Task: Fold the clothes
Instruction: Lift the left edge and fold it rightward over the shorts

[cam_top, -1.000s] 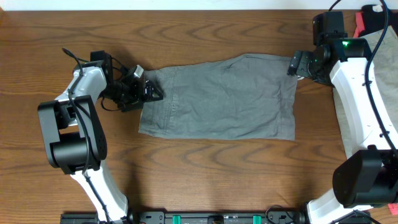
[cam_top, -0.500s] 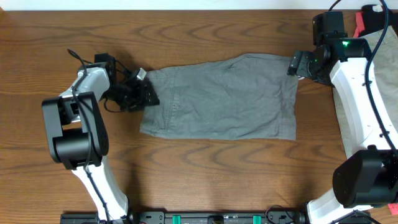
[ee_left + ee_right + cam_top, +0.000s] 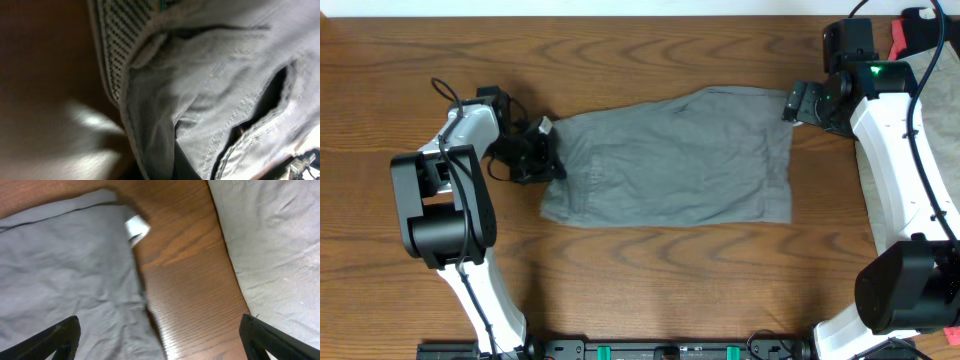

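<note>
**Left gripper clamped on grey shorts, right gripper wide open**

Left pinches the waistband at the shorts' left end. The shorts lie flat mid-frame on the surface. Fingertips are buried in cloth. Right hangs empty by the upper-right corner. Paler shorts are cut off at the right edge. Both forearms angle inward.

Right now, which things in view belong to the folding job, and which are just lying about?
Job:
grey shorts, spread out in the centre
paler cloth, far right, probably next to fold

Lying about:
red object, top right corner, partly hidden
</note>
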Robot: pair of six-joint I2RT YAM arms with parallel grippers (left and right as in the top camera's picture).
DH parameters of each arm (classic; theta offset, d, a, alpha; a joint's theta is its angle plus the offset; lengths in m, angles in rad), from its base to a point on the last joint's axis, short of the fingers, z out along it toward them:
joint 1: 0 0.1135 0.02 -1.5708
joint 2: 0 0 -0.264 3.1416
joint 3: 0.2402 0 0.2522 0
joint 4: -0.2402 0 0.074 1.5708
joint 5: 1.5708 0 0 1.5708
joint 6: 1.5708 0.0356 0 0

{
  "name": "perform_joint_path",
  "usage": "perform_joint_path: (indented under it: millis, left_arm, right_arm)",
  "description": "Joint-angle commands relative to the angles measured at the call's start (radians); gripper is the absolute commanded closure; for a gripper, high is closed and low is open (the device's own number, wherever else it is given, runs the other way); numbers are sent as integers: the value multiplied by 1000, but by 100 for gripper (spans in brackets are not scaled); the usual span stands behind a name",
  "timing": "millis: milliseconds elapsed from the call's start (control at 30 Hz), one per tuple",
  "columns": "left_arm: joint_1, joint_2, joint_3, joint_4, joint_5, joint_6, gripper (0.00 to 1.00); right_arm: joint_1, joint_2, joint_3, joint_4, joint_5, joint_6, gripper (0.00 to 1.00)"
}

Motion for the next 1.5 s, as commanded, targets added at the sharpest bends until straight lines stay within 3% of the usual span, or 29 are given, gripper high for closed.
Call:
perform_joint_path:
  millis: [0, 200, 667, 1000, 1467]
  left_arm:
    - [28, 28, 68, -64, -292, -127, 94]
    - [28, -10, 264, -272, -430, -150, 94]
    - [-16, -187, 641, -624, -468, -150, 94]
    - [-232, -273, 640, -623, -431, -151, 94]
    - [-467, -258, 497, -454, -411, -222, 94]
  right_arm:
    - [1, -6, 10, 0, 16, 10, 1]
    - [1, -6, 10, 0, 16, 10, 1]
    - [2, -6, 10, 0, 16, 10, 1]
    - [2, -6, 10, 0, 16, 10, 1]
    - [2, -6, 10, 0, 16, 10, 1]
